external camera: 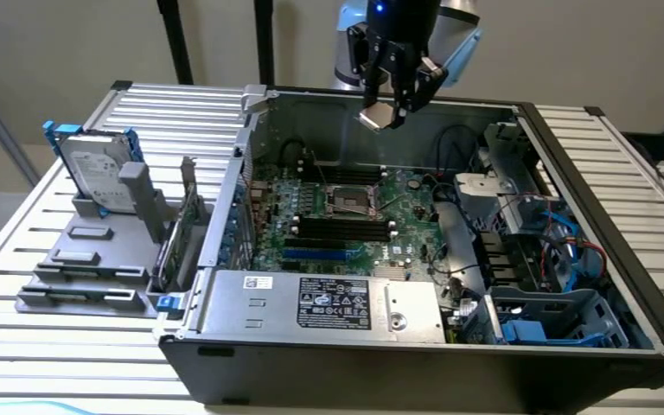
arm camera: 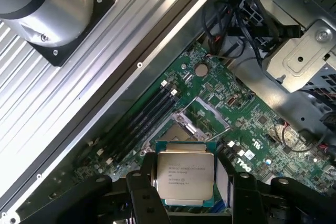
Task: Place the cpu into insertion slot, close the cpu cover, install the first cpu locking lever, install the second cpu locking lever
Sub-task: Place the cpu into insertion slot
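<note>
Gripper [external camera: 393, 114] high above green motherboard [external camera: 413, 203], black fingers clamped on chip [arm camera: 185, 178]: flat, square, silvery top. Socket [external camera: 349, 201]: dark square, metal rim, in middle of motherboard.

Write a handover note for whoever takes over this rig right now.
The hand is shut on the cpu, held high over the open computer case.
The insertion slot on the motherboard has no chip in it.
The cpu cover looks raised open.
Done: cpu in the hand.
Left: seating the cpu, closing the cover, both locking levers.
</note>
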Motion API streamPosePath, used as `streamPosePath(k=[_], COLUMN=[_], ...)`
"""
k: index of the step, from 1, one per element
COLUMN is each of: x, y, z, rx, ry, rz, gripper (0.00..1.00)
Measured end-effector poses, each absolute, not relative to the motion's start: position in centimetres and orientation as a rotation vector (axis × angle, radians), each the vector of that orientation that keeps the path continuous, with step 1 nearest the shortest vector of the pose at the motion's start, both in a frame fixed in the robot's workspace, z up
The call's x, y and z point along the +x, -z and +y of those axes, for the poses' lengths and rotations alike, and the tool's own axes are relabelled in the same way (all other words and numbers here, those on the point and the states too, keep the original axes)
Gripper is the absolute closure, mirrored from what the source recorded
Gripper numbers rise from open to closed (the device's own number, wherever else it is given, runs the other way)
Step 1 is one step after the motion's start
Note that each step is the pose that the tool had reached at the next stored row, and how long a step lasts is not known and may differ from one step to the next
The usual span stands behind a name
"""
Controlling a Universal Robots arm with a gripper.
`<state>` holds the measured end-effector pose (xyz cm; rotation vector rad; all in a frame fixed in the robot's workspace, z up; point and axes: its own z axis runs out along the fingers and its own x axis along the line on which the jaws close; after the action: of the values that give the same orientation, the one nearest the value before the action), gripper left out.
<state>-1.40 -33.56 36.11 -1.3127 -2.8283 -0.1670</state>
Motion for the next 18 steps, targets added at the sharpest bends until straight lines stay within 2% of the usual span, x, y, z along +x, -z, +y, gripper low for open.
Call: streamPosePath(k=[12, 18], x=[-1.39, -1.40], y=[-35.97, -35.70], z=[-33.55, -33.55], rx=[-1.594, -1.682], ry=[0.166, 0.134], rz=[-2.688, -2.603], gripper=[0.45, 0.45])
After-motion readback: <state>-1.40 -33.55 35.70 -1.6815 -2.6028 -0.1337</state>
